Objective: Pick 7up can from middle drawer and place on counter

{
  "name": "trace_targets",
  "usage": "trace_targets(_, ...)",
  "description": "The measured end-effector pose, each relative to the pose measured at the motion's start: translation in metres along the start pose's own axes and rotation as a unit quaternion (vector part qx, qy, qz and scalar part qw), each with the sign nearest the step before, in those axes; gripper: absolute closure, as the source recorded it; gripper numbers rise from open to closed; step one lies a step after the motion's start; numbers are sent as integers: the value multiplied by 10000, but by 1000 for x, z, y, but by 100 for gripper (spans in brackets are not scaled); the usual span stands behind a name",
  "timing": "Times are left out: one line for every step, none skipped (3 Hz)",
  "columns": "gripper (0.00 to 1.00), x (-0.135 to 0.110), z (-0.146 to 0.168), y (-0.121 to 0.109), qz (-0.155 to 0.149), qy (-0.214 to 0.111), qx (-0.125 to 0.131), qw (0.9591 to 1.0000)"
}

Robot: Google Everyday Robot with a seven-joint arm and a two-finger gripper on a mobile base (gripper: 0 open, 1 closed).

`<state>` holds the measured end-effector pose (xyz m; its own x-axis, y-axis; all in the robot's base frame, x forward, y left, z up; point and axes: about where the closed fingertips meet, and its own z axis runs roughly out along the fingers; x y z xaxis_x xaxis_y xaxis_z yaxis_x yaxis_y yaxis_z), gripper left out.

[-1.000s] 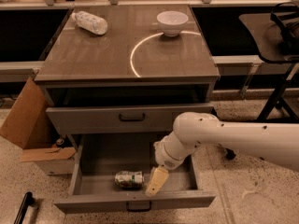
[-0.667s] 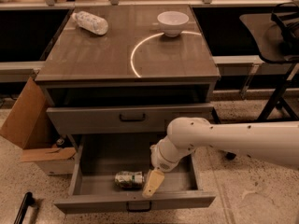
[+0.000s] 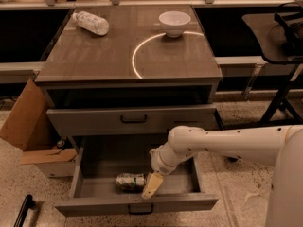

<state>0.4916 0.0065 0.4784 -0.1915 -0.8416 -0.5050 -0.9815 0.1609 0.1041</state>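
The 7up can (image 3: pixel 129 182) lies on its side in the open middle drawer (image 3: pixel 94 164), near the drawer's front. My gripper (image 3: pixel 151 186) reaches down into the drawer from the right and sits right beside the can's right end, its pale fingers (image 3: pixel 153 185) touching or nearly touching it. My white arm (image 3: pixel 227 143) comes in from the right edge. The counter (image 3: pixel 104 56) is the glossy top above, with a pale arc line (image 3: pixel 137 56) on it.
A clear crinkled plastic bottle (image 3: pixel 92 22) lies at the counter's back left and a white bowl (image 3: pixel 174 22) stands at the back right. The upper drawer (image 3: pixel 132 119) is shut. A cardboard box (image 3: pixel 28 126) stands left of the cabinet. A dark chair (image 3: pixel 284 41) stands at right.
My arm and gripper have shifted slightly left along the drawer front, closer to the can's right end. The can has not moved.
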Motion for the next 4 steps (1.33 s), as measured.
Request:
trace_targets(0,1,6,-3,-20,135,54,9999)
trace_targets(0,2,11,-14,-121,115,159,9997)
trace_targets(0,6,17,-28,-183,37,329,9993)
trace_targets(0,11,24,-38,-85,-76,525,9986)
